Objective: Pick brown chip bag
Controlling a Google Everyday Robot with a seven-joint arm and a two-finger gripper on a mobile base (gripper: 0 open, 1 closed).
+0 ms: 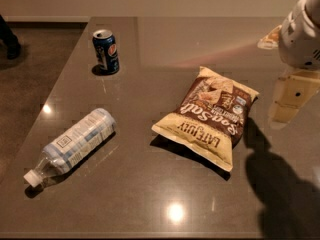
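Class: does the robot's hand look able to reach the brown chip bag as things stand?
Probably yes. The hand hangs at the right edge, close beside the brown chip bag, with only table between them. The bottle and the can lie on the bag's other side, out of the way.

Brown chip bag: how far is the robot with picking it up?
Done: nothing yet; the brown chip bag lies flat on the table, not held. In hand: the gripper hovers at the view's right edge, apart from the bag. Left: reach, grasp and lift.
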